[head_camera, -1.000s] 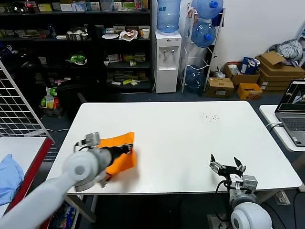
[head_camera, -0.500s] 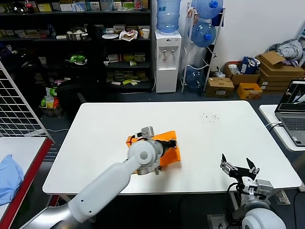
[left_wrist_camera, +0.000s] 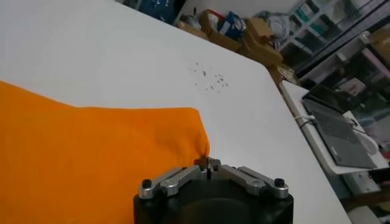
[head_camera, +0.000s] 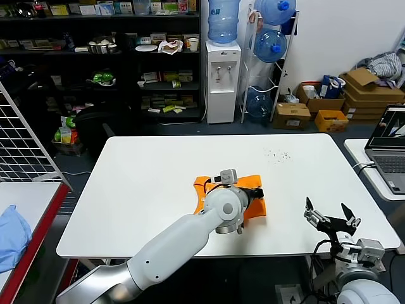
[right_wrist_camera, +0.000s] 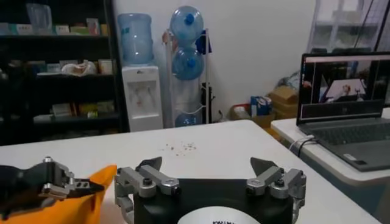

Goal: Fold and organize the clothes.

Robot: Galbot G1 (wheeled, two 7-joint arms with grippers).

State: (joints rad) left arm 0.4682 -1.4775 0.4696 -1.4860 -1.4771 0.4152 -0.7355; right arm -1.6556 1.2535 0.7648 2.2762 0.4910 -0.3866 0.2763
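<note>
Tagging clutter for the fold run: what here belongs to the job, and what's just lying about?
Job:
bright orange soft-fabric T-shirt, bunched on the white table
left gripper, shut on its edge
right gripper, open, at the near right table edge

Lying about:
light blue cloth on the side table
open laptop
blue water bottles

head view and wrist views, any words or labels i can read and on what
None can be read.
Orange T-shirt, pinched by the left gripper: no lettering shows.
Shelf boxes: labels too small.
Laptop screen: picture only, blurred.
Right gripper: partial print on its base, cut off, unreadable.
</note>
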